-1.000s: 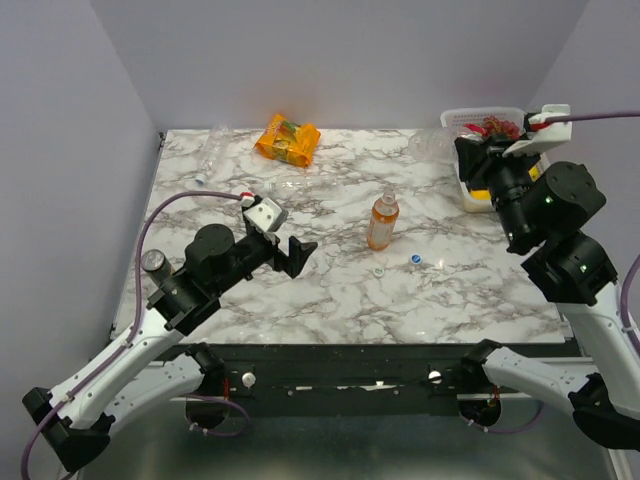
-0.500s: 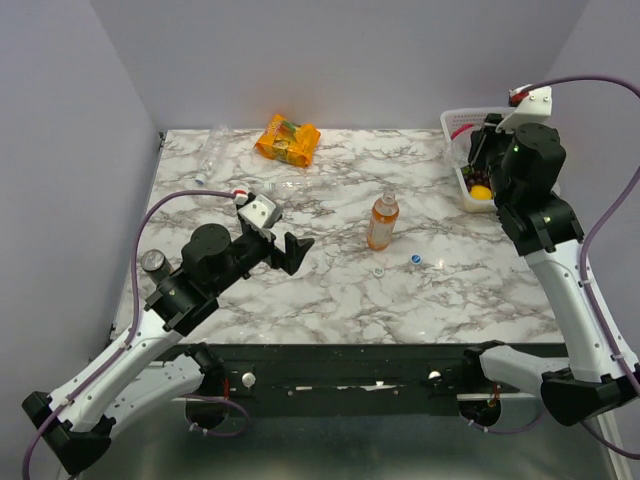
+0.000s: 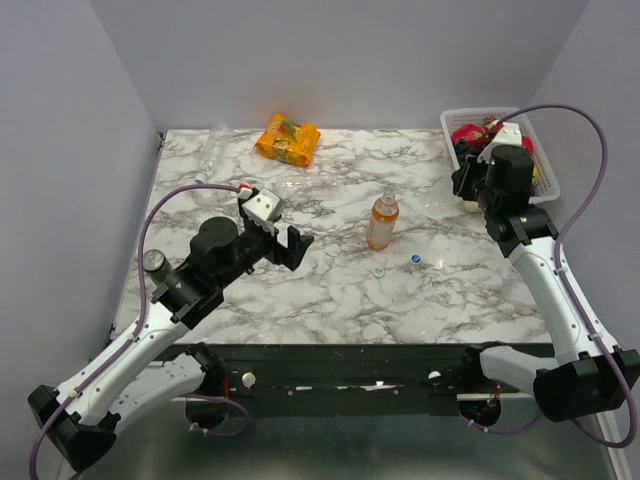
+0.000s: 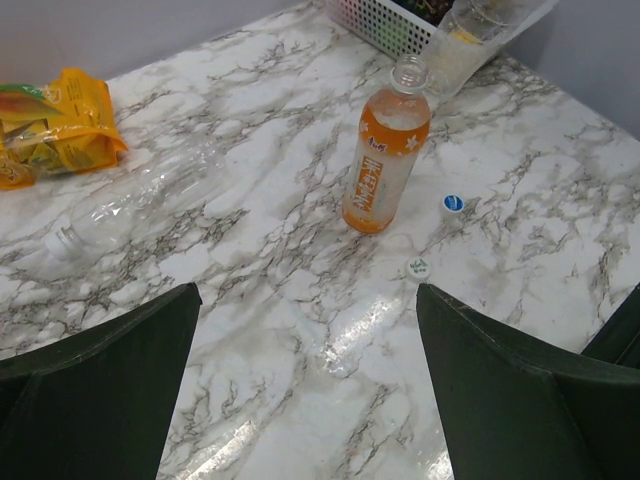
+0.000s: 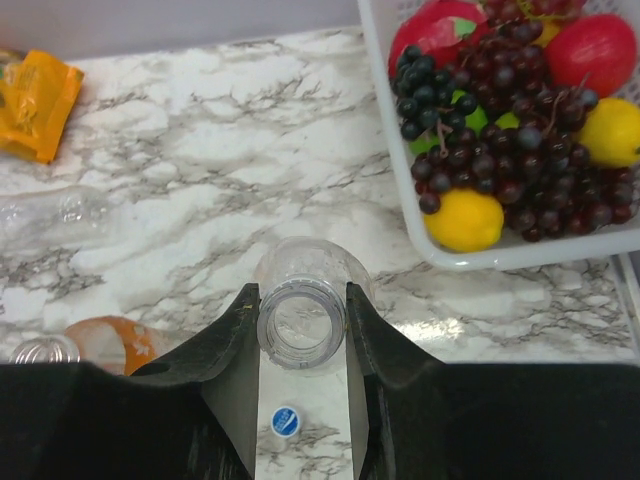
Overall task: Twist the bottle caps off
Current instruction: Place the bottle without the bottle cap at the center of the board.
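Clear plastic bottle [image 5: 300,318], capless, sits pinched at the neck in the right jaws beside the fruit basket [image 5: 520,252]; a blue cap [image 5: 286,420] lies on the counter [image 5: 200,180] beneath. Left jaws gape empty. Best lowered upright, clear of the orange bottle [image 4: 385,160], before release.

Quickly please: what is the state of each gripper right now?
Left gripper: open, holding nothing.
Right gripper: closed on an uncapped clear bottle.

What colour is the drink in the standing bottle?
Orange; the bottle shows best in the left wrist view.
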{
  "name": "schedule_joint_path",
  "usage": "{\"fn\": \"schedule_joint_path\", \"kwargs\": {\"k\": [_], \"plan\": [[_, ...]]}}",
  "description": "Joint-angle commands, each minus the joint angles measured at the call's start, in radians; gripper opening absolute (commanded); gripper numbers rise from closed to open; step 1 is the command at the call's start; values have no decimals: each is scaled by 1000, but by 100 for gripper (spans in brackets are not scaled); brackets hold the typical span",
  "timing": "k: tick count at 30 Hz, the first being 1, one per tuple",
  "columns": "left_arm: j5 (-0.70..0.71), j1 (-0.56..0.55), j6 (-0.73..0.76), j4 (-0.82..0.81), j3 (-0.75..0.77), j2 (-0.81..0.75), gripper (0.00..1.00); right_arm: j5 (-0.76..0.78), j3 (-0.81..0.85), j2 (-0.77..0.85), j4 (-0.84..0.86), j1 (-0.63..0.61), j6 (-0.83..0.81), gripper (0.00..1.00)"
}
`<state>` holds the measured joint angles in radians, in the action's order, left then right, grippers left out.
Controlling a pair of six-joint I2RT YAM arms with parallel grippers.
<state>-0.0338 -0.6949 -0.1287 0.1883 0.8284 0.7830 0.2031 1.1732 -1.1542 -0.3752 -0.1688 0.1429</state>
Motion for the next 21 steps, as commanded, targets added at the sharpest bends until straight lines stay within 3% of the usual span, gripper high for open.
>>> {"fn": "schedule_joint_path", "kwargs": {"k": [1, 9, 21], "plan": [[26, 6, -17, 25, 31, 18, 99, -97, -58, 31, 16, 2, 49, 1], [26, 6, -15, 28, 32, 32, 99, -240, -138, -5, 19, -9, 76, 1], [26, 6, -15, 33, 34, 56, 99, -133, -152, -42, 1, -69, 61, 1]]}}
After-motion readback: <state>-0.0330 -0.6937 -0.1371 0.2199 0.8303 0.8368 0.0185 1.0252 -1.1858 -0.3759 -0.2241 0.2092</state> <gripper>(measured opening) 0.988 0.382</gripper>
